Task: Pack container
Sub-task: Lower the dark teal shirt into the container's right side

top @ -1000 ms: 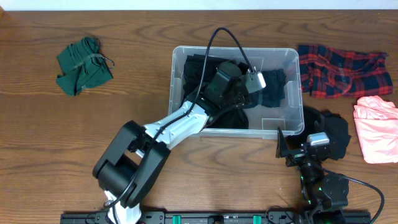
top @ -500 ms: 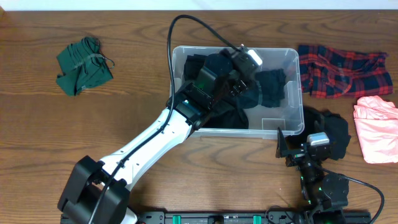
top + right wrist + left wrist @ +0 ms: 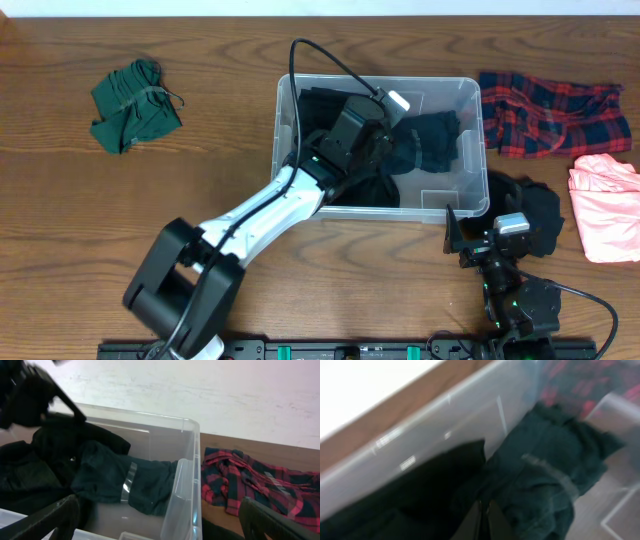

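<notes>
The container (image 3: 279, 120) is a clear plastic bin at the table's middle, filled with dark clothes (image 3: 432, 140). My left gripper (image 3: 392, 138) reaches into it from the lower left. In the left wrist view its fingers (image 3: 492, 521) stand shut together just above dark cloth, with nothing seen between them; a dark teal garment with a grey band (image 3: 555, 472) lies beside them against the container wall (image 3: 445, 415). My right gripper (image 3: 490, 228) rests open outside the bin's near right corner. In the right wrist view it (image 3: 160, 525) frames the container rim (image 3: 186, 474).
A green garment (image 3: 135, 105) lies at the far left. A red plaid shirt (image 3: 550, 112) and a pink garment (image 3: 605, 205) lie right of the bin. A black garment (image 3: 542, 208) lies beside the right gripper.
The left gripper has gone from open to shut inside the bin, and its arm shifted over the dark clothes. The right arm has not moved.
</notes>
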{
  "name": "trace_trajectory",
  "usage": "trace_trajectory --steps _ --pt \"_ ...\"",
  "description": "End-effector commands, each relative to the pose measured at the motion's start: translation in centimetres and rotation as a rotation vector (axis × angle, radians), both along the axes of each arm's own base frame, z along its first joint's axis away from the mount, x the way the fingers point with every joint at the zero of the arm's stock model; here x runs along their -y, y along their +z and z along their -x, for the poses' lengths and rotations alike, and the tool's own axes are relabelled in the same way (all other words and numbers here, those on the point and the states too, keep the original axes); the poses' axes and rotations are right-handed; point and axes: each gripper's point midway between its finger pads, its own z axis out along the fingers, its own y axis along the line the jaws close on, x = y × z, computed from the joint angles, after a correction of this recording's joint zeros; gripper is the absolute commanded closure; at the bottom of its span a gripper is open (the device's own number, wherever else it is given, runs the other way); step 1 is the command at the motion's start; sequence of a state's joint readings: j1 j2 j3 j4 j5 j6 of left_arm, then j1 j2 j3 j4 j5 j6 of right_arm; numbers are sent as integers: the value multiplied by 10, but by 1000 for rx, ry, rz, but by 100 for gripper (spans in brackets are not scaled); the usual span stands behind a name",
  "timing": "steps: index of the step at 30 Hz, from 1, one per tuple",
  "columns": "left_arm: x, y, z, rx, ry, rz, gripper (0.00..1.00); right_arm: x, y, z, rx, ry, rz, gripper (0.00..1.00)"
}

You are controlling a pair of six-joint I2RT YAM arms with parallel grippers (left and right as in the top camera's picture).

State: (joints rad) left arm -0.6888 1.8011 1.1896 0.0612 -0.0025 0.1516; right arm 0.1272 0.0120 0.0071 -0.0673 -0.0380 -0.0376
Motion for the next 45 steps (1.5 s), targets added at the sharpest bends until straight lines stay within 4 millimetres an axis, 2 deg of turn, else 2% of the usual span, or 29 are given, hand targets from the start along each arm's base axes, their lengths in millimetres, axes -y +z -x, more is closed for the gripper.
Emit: trace_trajectory --steps 1,5,16,19,22,27,45 --pt "-7 -18 -8 -60 107 28 94 1 -1 0 1 -1 12 1" --pt "-8 -32 -6 -110 143 44 94 1 -1 0 1 -1 12 1" --pt "-1 -36 2 -167 123 86 94 1 -1 0 1 -1 12 1" --pt "-8 -35 -4 -148 164 71 94 1 -1 0 1 -1 12 1" --pt "-24 -38 -10 -167 320 101 94 1 -1 0 1 -1 12 1" --pt "-28 -46 -4 -246 409 154 94 1 -1 0 1 -1 12 1" --pt "-21 -48 3 -284 377 171 94 1 -1 0 1 -1 12 1"
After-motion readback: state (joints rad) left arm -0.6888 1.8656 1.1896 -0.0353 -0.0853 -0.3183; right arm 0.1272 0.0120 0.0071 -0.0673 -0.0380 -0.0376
